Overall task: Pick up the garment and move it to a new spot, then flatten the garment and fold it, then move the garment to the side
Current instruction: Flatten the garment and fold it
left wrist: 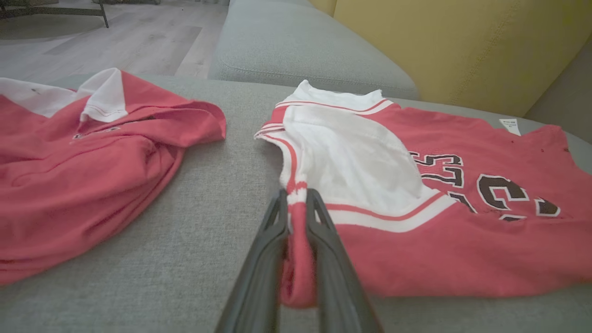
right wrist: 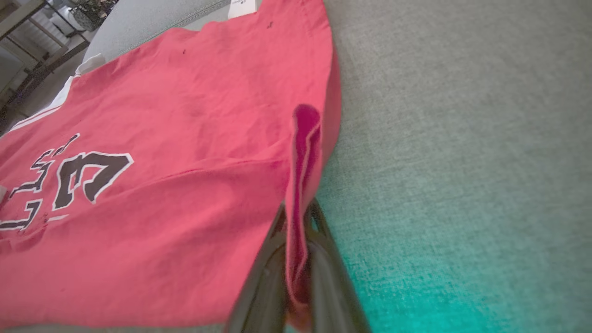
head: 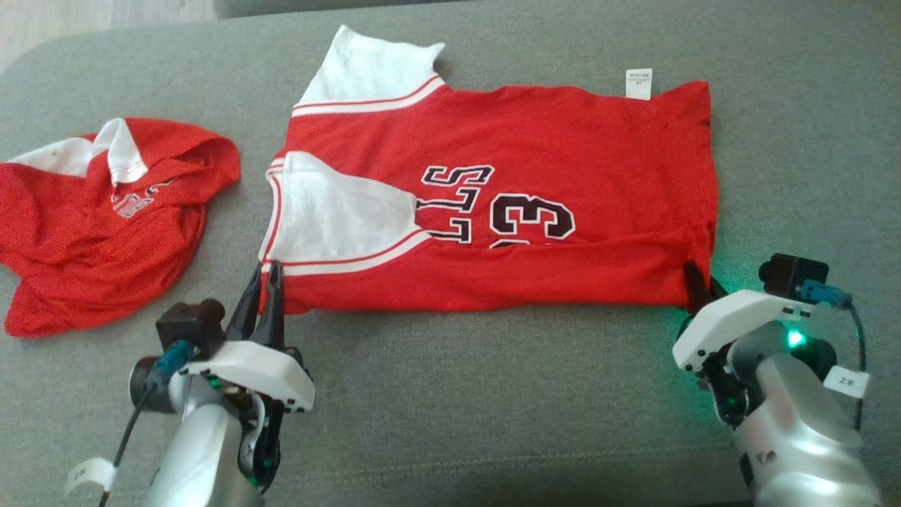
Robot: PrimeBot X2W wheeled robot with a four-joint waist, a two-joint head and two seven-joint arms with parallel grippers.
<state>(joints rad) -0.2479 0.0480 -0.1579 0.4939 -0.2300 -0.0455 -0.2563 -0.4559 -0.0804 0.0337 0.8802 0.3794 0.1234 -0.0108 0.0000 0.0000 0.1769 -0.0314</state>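
The garment [head: 535, 141] is a red jersey with white sleeves and dark numerals, lying flat on the grey sofa seat [head: 493, 394], its near edge folded over. My left gripper [head: 264, 278] is shut on the garment's near left corner by the white sleeve; in the left wrist view the striped hem [left wrist: 297, 194] is pinched between the fingers [left wrist: 266, 249]. My right gripper [head: 697, 278] is shut on the near right corner, and a red fold of the garment [right wrist: 303, 152] rises between its fingers [right wrist: 323, 259] in the right wrist view.
A second red and white shirt [head: 98, 211] lies crumpled at the left of the seat. A yellow sofa back [left wrist: 462, 46] stands behind the cushion. Wooden floor [left wrist: 115, 37] lies beyond the far edge. Bare grey cushion stretches in front of the jersey.
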